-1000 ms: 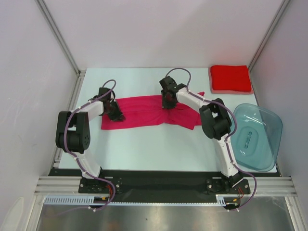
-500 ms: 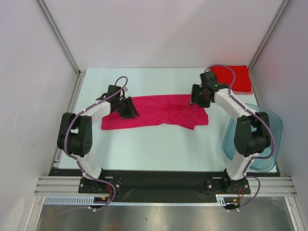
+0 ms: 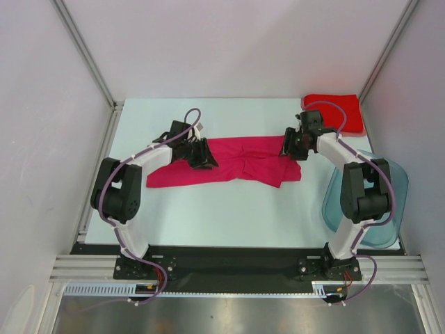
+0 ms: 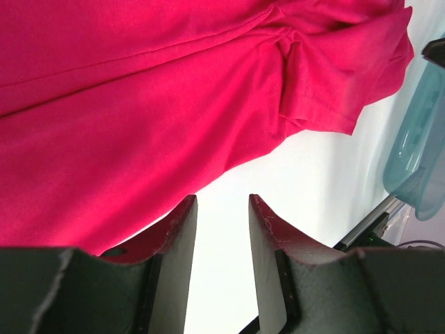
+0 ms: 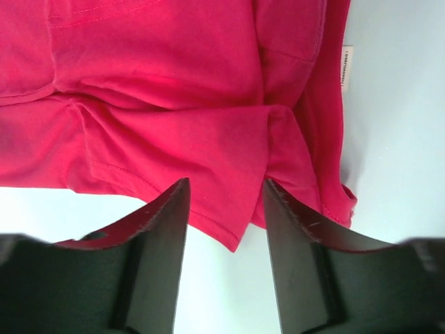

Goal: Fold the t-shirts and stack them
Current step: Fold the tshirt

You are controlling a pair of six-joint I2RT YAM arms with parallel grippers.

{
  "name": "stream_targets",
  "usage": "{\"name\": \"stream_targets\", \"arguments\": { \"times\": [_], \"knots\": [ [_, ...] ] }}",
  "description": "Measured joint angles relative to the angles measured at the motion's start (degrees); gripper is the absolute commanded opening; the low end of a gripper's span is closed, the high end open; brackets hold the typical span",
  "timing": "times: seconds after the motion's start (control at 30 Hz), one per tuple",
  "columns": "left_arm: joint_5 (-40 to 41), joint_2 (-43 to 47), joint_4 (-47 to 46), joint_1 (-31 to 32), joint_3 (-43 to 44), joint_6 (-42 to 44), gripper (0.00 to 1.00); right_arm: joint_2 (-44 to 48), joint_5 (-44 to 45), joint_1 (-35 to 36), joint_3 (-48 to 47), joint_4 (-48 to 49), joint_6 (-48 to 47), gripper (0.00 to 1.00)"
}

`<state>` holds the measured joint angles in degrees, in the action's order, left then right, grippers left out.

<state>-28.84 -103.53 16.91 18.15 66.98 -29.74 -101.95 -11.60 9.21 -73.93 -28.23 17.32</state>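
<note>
Where the magenta-pink cloth short-sleeved t-shirt lies: across the middle of the white table, as a long band running left to right, bunched where a sleeve tucks in toward its right end.
Second garment: the bright red cloth t-shirt is already a folded square in the far right corner of the table, apart from the band.
Left side: the left hand has its fingers apart with nothing between them, and hovers over the left half of the band.
Right side: the right hand also has its fingers apart and is empty, above the sleeve at the band's right end.
Just changed: a second ago the right hand sat over the band's middle and the left hand nearer its left end. Both have since widened. The right has gone to the right end and the left has slid inward. The right end looks much the same as before.
Meaning for the task: probably the lengthwise fold is finished and released, with the crosswise fold and the stacking on the red shirt still to do.
Edges: the band's near edge is wavy. Its right end stops short of the translucent blue-grey plastic tub at the table's right edge.
Open room: bare table shows on the near and far sides of the band. It is tight only on the right, where the right arm's elbow hangs over the tub.
</note>
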Motion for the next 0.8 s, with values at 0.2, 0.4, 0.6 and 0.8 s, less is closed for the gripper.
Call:
{"name": "stream_targets", "arguments": {
  "times": [0.2, 0.4, 0.6, 0.8],
  "knots": [
    [-0.2, 0.0, 0.0, 0.0, 0.0, -0.2, 0.4, -2.9, -1.0, -0.5, 0.0, 0.9, 0.0, 0.4],
    [-0.2, 0.0, 0.3, 0.0, 0.0, -0.2, 0.39, -3.7, -1.3, -0.5, 0.0, 1.2, -0.1, 0.38],
    [-0.2, 0.0, 0.4, 0.0, 0.0, -0.2, 0.39, -4.3, -1.3, -0.8, 0.0, 1.6, -0.5, 0.37],
    [-0.2, 0.0, 0.4, 0.0, 0.0, -0.2, 0.38, -5.4, -1.1, -0.9, 0.3, 1.7, -0.9, 0.33]
  ]
}}
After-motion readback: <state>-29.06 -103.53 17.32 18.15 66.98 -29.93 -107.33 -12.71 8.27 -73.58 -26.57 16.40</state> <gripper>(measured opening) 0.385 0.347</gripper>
